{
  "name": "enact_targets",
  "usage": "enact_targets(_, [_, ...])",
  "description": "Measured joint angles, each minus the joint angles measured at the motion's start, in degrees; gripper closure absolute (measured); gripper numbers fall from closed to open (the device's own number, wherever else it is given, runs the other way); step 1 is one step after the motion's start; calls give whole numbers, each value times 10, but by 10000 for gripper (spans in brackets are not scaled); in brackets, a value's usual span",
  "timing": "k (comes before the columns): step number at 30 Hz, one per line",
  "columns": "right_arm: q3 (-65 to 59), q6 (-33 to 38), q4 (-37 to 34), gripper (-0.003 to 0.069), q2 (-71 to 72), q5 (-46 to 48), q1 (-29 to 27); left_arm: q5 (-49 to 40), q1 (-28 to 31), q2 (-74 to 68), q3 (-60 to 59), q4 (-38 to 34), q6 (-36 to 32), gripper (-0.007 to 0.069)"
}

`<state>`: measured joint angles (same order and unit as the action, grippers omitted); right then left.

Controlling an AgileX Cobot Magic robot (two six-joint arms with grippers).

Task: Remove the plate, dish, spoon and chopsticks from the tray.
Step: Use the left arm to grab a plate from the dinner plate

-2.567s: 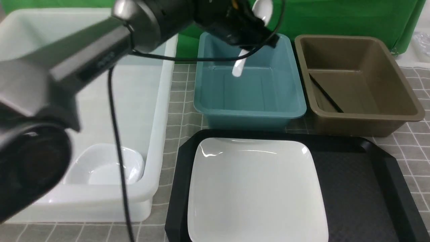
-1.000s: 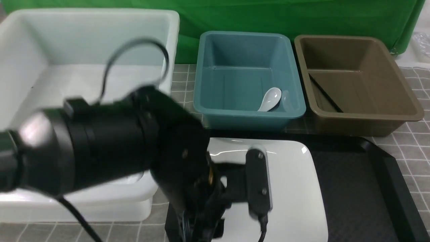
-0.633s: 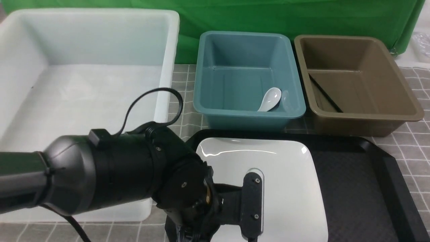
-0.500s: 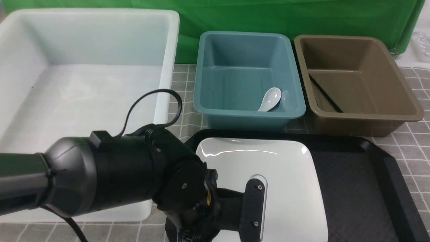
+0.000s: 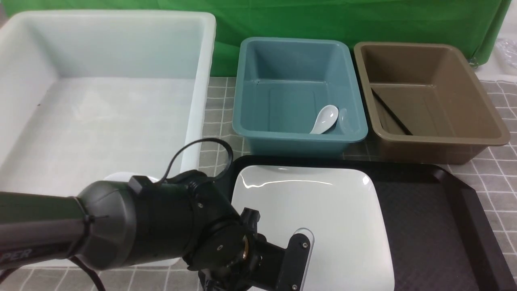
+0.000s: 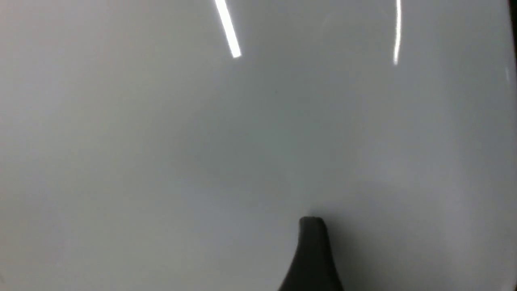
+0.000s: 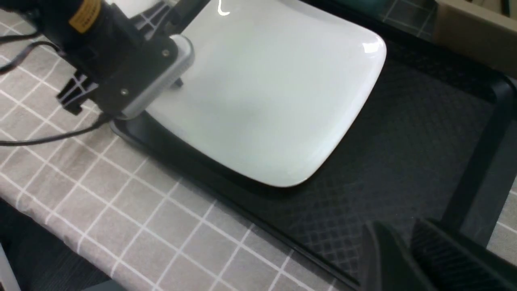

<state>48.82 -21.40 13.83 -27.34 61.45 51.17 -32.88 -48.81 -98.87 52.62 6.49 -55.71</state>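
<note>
The white square plate (image 5: 323,214) lies on the left half of the black tray (image 5: 428,226). My left gripper (image 5: 282,266) hangs open at the plate's near left corner. One of its fingers (image 6: 311,250) rests low on the plate's surface; the other is hidden. The spoon (image 5: 325,118) lies in the teal bin (image 5: 299,56). The chopsticks (image 5: 389,115) lean inside the brown bin (image 5: 444,60). Only a rim of the small dish (image 5: 121,176) shows in the white bin (image 5: 202,81), behind my left arm. My right gripper (image 7: 394,226) hovers over the tray's bare right half, empty, its jaws a narrow gap apart.
The three bins stand in a row behind the tray, white at the left, teal in the middle, brown at the right. A grey checked cloth (image 7: 133,194) covers the table, whose near edge (image 7: 36,210) runs close to the tray. A green backdrop closes the far side.
The spoon left my left gripper and landed in the teal bin. The left arm then swung back and sank to the plate's near left corner, its jaws opening wide.
</note>
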Motion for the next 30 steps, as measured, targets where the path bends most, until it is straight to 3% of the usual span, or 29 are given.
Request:
enact_targets(7, [0, 0, -5, 515, 0, 0, 0, 7, -2, -9, 2, 17, 1, 188])
enact_targets(15, [0, 0, -5, 515, 0, -2, 0, 11, -4, -19, 6, 29, 26, 310])
enact_targets(16, [0, 0, -5, 515, 0, -3, 0, 31, -4, -23, 7, 36, 46, 354])
enact_targets(24, [0, 0, -12, 515, 0, -25, 0, -17, -5, -14, 24, 21, 55, 365])
enact_targets(30, [1, 0, -12, 515, 0, -55, 0, -75, -26, 65, 44, -3, 68, 519])
